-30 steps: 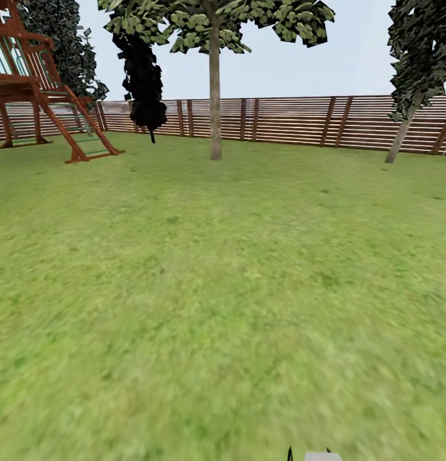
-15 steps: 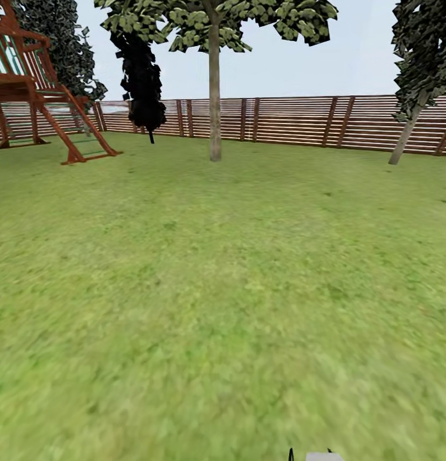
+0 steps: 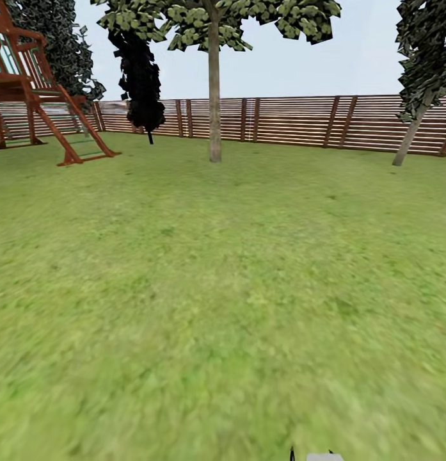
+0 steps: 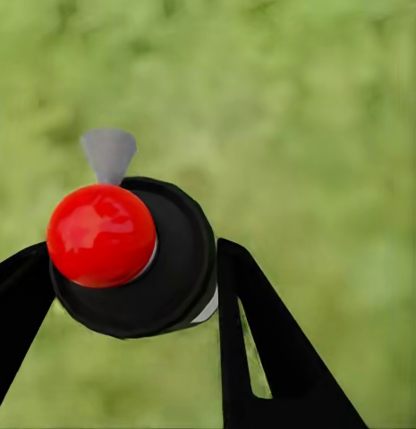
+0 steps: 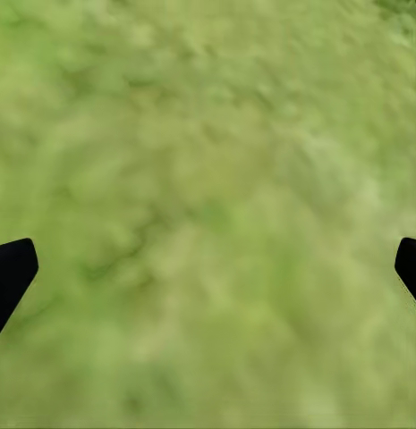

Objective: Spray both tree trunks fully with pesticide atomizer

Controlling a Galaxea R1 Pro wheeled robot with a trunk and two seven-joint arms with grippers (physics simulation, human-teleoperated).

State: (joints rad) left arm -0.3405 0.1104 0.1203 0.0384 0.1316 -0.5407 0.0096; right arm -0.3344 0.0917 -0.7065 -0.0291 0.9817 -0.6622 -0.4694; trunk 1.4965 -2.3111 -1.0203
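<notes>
In the left wrist view my left gripper [image 4: 131, 277] is shut on the pesticide atomizer [image 4: 163, 268], a black bottle with a round red top [image 4: 100, 234] and a grey nozzle [image 4: 108, 154], above blurred grass. The right wrist view has my right gripper [image 5: 208, 268] open, its black fingertips [image 5: 11, 273] far apart over lawn. In the head view one tree with a straight grey-brown trunk [image 3: 214, 96] stands far ahead by the fence. A second tree has a leaning trunk [image 3: 409, 136] at the far right.
A wide green lawn [image 3: 223, 288] stretches ahead to a brown slatted fence [image 3: 299, 121]. A wooden playhouse [image 3: 37, 89] stands at the far left. Dark columnar trees [image 3: 141, 70] rise behind it near the fence.
The whole head view has shifted slightly, with the playhouse sliding left and the trees growing a little nearer: the camera has moved forward. The grippers look unchanged.
</notes>
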